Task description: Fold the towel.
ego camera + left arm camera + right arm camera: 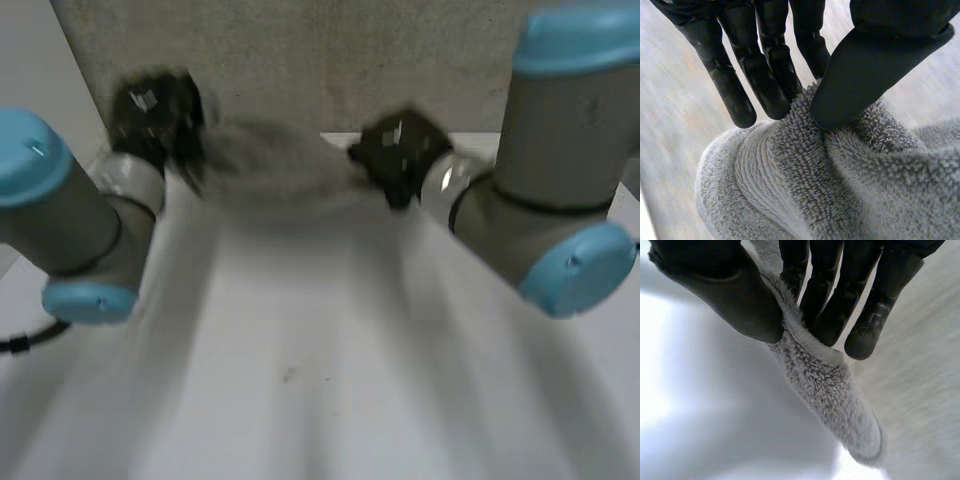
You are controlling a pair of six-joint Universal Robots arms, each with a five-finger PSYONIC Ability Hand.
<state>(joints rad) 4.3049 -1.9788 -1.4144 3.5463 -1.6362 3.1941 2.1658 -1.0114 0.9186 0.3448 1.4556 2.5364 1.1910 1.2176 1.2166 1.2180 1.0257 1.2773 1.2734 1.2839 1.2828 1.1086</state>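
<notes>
Table (300, 390) comes first: its white top takes up the lower half of the head view. Next is the towel (300, 60), grey and nubbly, held up in the air. It runs in a bunched band between my two hands just above the frame's middle.

My left arm (60, 200) comes in from the left edge and my right arm (555, 190) from the right edge, both grey with light-blue caps.

My left hand (160, 110) is in the upper left of the head view, on the towel. In its wrist view my thumb (860, 80) presses a thick fold of towel against my fingers (765, 80), so I have it pinched. The cloth bulges in soft ridges just past my fingertips.

My right hand (400, 150) is just right of centre in the head view, also on the towel and well apart from the left. In its wrist view my thumb (735, 300) and fingers (825, 305) are closed on a narrow strip of towel with a flat hemmed band. The strip runs on from my fingertips to a rounded end, with the table white beside my thumb.
</notes>
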